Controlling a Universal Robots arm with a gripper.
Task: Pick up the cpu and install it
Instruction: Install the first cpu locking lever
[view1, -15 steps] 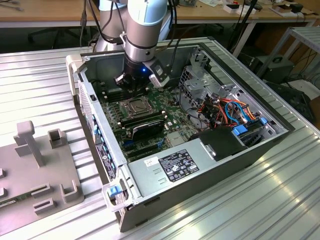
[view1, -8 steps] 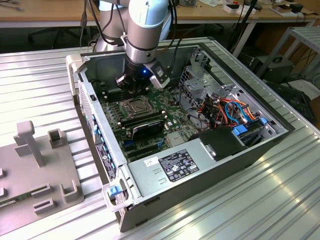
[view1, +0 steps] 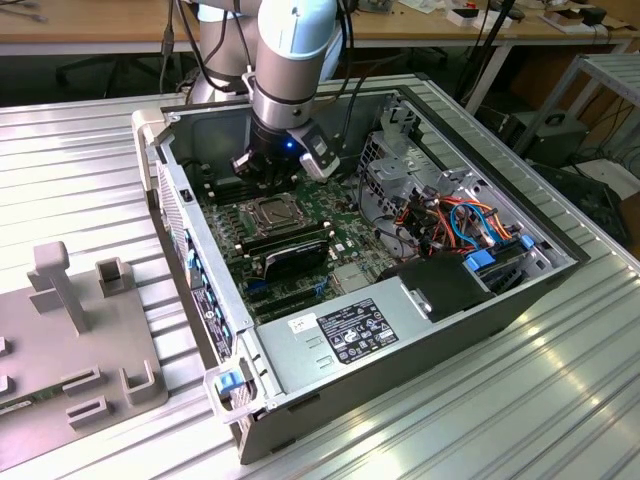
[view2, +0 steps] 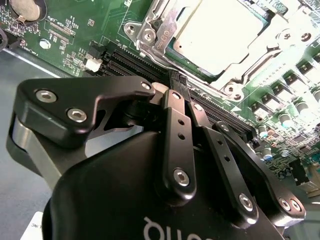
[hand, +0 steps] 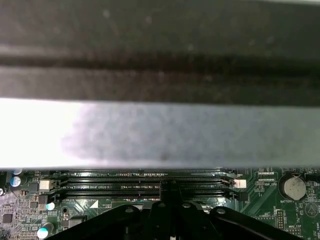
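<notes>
Status: cpu (view2: 220, 30) sits flat in the socket (view1: 272, 212), silver face up, with the metal frame (view2: 150, 27) around its edges. That puts it mid-motherboard (view2: 70, 45) inside the open PC case (view1: 520, 300). My read is that the chip is already placed. Can't tell whether the frame is latched.

Hand (view2: 176, 80) hangs low over the memory slots (hand: 145, 182), just on the far side of the socket in the exterior view and clear of the chip. Fingers (view2: 175, 125) are closed tip to tip with nothing between them. Probably pinched shut to stay slim among the board parts, but that's a guess.

Case lies on its side on the ribbed tabletop (view1: 560, 400), open face up, so the arm (view1: 290, 40) gets straight-down access.

Counts:
- One cpu, one socket, one hand, one arm.
- Empty memory slots by the fingertips: looks like four rows in the first wrist view.
- Black memory sticks (view1: 288, 245) on the socket's near side: two, as far as I can tell.
- One coin battery (hand: 292, 186).
- One power supply (view1: 350, 330) at the case's near end.
- One grey fixture plate (view1: 70, 350) on the exterior view's left, outside the case.
</notes>
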